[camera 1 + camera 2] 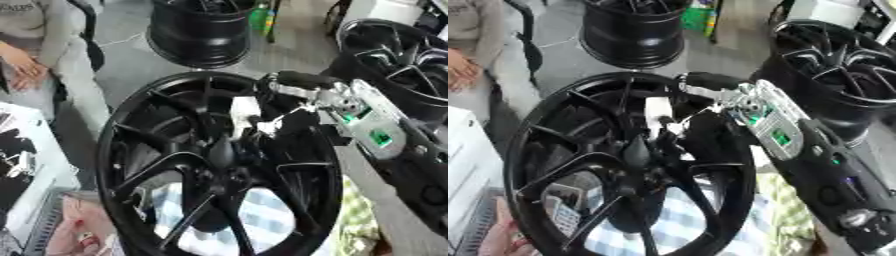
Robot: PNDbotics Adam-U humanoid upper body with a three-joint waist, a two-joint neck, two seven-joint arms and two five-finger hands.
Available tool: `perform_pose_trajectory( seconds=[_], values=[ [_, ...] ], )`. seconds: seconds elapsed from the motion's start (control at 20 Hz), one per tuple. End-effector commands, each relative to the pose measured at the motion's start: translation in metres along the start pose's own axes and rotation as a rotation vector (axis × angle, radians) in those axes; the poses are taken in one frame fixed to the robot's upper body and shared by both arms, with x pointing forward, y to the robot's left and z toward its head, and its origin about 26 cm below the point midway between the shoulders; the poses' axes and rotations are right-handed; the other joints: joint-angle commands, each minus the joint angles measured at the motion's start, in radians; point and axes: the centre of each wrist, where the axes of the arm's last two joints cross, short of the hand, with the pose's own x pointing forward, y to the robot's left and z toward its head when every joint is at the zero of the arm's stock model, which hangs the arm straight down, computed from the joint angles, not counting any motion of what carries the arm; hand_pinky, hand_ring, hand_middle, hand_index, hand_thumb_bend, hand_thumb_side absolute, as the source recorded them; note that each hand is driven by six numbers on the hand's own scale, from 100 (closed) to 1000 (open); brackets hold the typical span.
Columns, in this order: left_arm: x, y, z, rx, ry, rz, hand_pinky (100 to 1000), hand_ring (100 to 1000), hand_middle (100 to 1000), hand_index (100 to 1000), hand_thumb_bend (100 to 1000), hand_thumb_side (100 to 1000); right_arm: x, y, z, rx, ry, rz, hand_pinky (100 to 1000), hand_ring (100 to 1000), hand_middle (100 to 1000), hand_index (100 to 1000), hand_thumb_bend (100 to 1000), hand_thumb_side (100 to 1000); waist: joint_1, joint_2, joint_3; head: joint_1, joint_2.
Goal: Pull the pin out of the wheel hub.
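Note:
A large black wheel hub (140,125) with spokes stands tilted in the middle of both views. At its centre sits a dark, tapered pin (220,150), pointing up toward my hand. My right arm comes in from the right, and my right hand (254,117), black with silver and white parts, reaches toward the hub's centre. Its fingers are open, above and to the right of the pin. My left hand shows in neither view.
A second black wheel (201,30) stands on the floor behind, and another one (842,65) at the right. A checked cloth (262,220) lies under the hub. A grey basket with something pink in it is at the rim's lower left. A white box (465,165) stands left.

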Motion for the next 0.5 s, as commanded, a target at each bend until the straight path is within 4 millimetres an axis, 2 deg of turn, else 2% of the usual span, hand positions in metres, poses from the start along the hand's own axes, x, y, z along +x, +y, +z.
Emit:
perform_pose_trajectory(
  seconds=[0.05, 0.15, 0.3, 0.5],
  values=[
    [0.0056, -0.0002, -0.0047, -0.008, -0.022, 0.0, 709, 701, 627, 779, 181, 347, 0.0039, -0.0021, -0.0043, 0.007, -0.023, 0.012, 721, 702, 585, 750, 100, 395, 0.009, -0.011, 0.002, -0.005, -0.006],
    [0.0052, -0.0003, -0.0044, -0.008, -0.02, 0.0, 709, 701, 627, 779, 179, 347, 0.0039, -0.0013, -0.0051, 0.005, -0.026, 0.009, 711, 685, 554, 720, 100, 355, 0.008, -0.012, 0.003, -0.005, -0.005],
    [0.0044, -0.0006, -0.0041, -0.009, -0.017, 0.0, 710, 701, 627, 780, 176, 348, 0.0031, -0.0015, -0.0052, -0.035, -0.031, -0.012, 666, 606, 454, 621, 100, 224, 0.007, -0.013, 0.004, -0.005, -0.006],
    [0.0036, -0.0014, -0.0036, -0.012, -0.013, 0.002, 710, 701, 627, 779, 175, 349, 0.0, -0.0044, -0.005, -0.131, -0.035, -0.056, 634, 572, 416, 592, 100, 184, 0.008, -0.015, 0.005, -0.006, -0.006]
  ],
)
